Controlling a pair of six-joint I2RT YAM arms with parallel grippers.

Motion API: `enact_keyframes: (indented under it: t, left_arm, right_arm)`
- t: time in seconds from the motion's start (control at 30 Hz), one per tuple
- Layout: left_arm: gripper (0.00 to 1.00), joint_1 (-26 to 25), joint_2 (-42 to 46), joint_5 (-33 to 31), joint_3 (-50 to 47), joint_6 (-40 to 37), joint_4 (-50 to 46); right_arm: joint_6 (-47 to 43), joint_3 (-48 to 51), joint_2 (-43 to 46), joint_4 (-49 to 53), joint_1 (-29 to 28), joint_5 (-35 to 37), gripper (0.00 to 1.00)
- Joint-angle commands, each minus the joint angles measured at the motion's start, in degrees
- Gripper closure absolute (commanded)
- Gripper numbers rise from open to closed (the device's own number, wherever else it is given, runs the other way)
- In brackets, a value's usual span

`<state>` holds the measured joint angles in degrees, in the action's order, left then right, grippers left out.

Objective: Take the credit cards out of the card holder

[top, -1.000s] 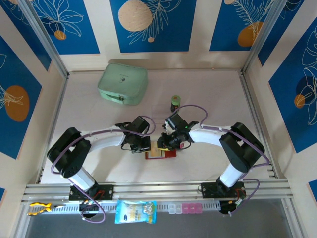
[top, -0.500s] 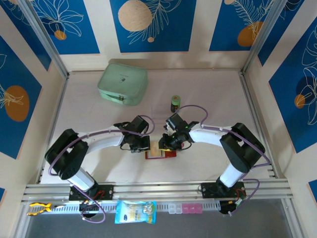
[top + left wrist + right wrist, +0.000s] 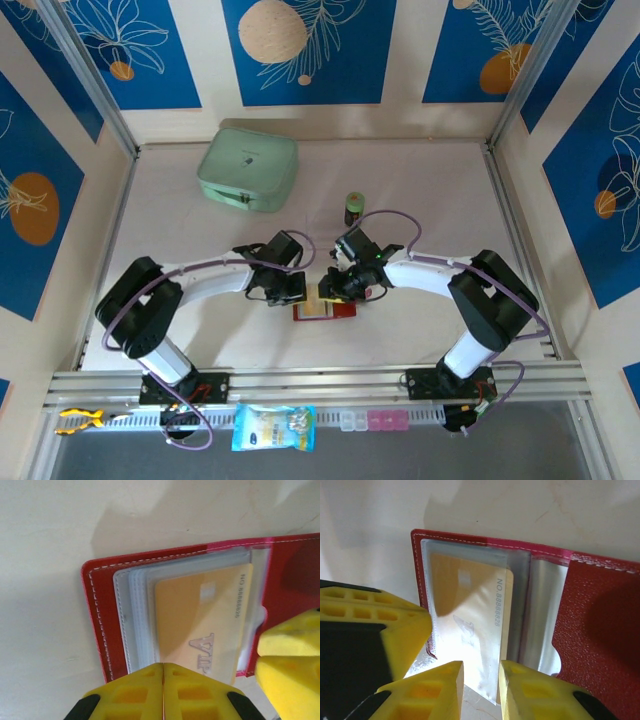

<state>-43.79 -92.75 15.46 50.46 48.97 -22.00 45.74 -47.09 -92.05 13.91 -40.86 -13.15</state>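
**Operator:** Where is the card holder?

**Spotter:** Your card holder lies open and flat on the table, toward the near edge and between your two arms. Both pincers are down at it, one from each side.

**Operator:** And the cards?

**Spotter:** You have one orange-tan card on show, printed with VIP and a number. It sits in the top clear sleeve, with more sleeves stacked under it. I cannot tell whether other cards lie beneath.

**Operator:** What is my left pincer doing?

**Spotter:** Your left pincer is closed tight. Its yellow fingers are pressed together with the holder's thin near edge between them. The tips sit at the holder's edge, right by the VIP print.

**Operator:** And the right one?

**Spotter:** Your right pincer stands a narrow way apart. In the right wrist view, the near end of the sleeve and card runs into that gap. I cannot tell whether the fingers touch or grip it. The left pincer's yellow finger sits just beside, at the holder's red border.

**Operator:** Anything else nearby?

**Spotter:** You have a small green can standing upright behind the right pincer, apart from it. A mint-green zip case sits well away at the back left.
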Motion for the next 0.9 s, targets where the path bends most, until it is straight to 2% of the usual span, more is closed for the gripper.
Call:
enact_keyframes:
  t: [0.0,0.43,0.87]
  left_arm:
    - [0.93,-0.2,-0.9,1.0,-0.7,-0.5,-0.1]
    - [0.93,-0.2,-0.9,0.2,-1.0,-0.1,-1.2]
    - [0.93,-0.3,-0.7,0.1,-1.0,0.2,-1.5]
  right_arm:
    - [0.8,1.1,-0.6,-1.0,0.2,-2.4,0.74]
    - [1.0,1.6,-2.5,-2.5,0.3,-2.9,0.74]
    - [0.8,1.6,-2.5,-2.4,0.4,-2.6,0.81]
